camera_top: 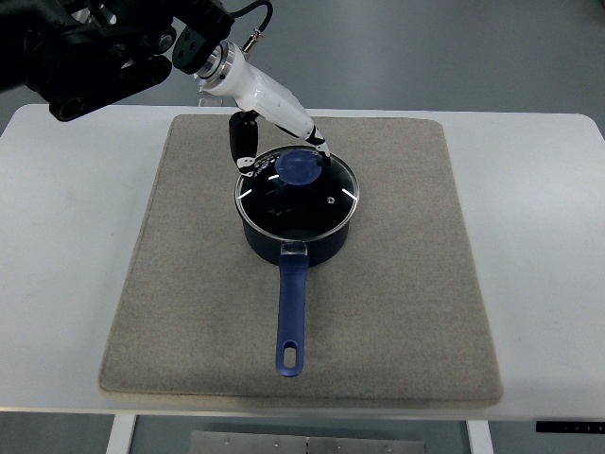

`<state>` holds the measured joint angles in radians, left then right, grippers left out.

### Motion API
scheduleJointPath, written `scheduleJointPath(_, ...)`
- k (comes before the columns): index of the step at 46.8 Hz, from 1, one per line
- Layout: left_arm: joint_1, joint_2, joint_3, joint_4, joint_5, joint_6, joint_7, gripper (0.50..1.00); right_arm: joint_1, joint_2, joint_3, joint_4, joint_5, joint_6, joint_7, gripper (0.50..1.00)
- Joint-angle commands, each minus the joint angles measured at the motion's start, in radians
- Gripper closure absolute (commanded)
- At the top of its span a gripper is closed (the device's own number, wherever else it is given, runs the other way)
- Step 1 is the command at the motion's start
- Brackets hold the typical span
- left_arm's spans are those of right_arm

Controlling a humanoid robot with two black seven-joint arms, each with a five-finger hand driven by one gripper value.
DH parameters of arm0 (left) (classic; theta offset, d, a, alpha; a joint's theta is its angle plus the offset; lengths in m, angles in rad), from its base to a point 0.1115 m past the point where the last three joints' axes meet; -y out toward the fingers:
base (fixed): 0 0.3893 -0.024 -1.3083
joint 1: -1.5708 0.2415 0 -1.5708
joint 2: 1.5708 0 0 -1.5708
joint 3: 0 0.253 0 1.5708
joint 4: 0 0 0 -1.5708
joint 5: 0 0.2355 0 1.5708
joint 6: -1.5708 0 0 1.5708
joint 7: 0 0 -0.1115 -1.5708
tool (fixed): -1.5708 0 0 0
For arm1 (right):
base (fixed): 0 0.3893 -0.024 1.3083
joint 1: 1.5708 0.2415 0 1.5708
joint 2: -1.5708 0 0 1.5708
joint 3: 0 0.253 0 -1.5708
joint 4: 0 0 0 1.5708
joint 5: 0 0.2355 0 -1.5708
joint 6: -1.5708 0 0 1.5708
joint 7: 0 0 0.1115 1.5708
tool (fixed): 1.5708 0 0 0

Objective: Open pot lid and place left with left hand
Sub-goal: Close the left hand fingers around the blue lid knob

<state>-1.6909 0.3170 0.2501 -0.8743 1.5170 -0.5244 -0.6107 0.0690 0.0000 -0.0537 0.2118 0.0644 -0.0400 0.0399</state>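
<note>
A dark blue saucepan [319,250] stands on a grey mat, its long blue handle [291,312] pointing toward the near edge. On the pan rests a glass lid [326,200] with a round blue knob [301,169]. My left hand [285,161], white with black fingers, reaches in from the upper left and hovers at the lid's far rim. One of its fingers [244,142] hangs down left of the knob and another is at the knob's right side. The fingers are spread around the knob without closing on it. My right arm is out of view.
The grey mat [406,284] covers most of the white table [57,284]. Bare mat lies to the left of the pan and to its right. The dark arm housing [95,47] fills the upper left corner.
</note>
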Motion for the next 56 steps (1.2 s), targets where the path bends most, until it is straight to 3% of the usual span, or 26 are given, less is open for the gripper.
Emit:
scheduleJointPath(1,0.000,-0.004,0.000,0.000,-0.001,0.000,0.000,0.523,0.000,0.000,0.000,0.000,0.000,0.000,0.000,0.585)
scheduleJointPath(13,0.003,-0.007,0.000,0.000,-0.001,0.003,0.000,0.542,0.000,0.000,0.000,0.000,0.000,0.000,0.000,0.585)
scheduleJointPath(17,0.003,-0.015,0.000,0.001,-0.001,0.007,0.000,0.564,0.000,0.000,0.000,0.000,0.000,0.000,0.000,0.585)
scheduleJointPath(20,0.005,-0.021,0.000,0.005,-0.001,0.014,0.000,0.621,0.000,0.000,0.000,0.000,0.000,0.000,0.000,0.585)
scheduleJointPath(27,0.007,-0.021,0.001,0.008,-0.001,0.014,0.000,0.624,0.000,0.000,0.000,0.000,0.000,0.000,0.000,0.585)
scheduleJointPath(36,0.005,-0.026,0.002,0.009,0.000,0.015,0.000,0.729,0.000,0.000,0.000,0.000,0.000,0.000,0.000,0.585)
scheduleJointPath(40,0.005,-0.027,0.001,0.008,0.000,0.015,0.000,0.801,0.000,0.000,0.000,0.000,0.000,0.000,0.000,0.585)
scheduleJointPath(42,0.005,-0.027,0.003,0.008,0.003,0.015,0.000,0.874,0.000,0.000,0.000,0.000,0.000,0.000,0.000,0.585)
scheduleJointPath(47,0.005,-0.027,0.003,0.009,0.008,0.015,0.000,0.994,0.000,0.000,0.000,0.000,0.000,0.000,0.000,0.585)
scheduleJointPath(56,0.005,-0.027,0.001,0.009,0.008,0.030,0.000,0.999,0.000,0.000,0.000,0.000,0.000,0.000,0.000,0.585)
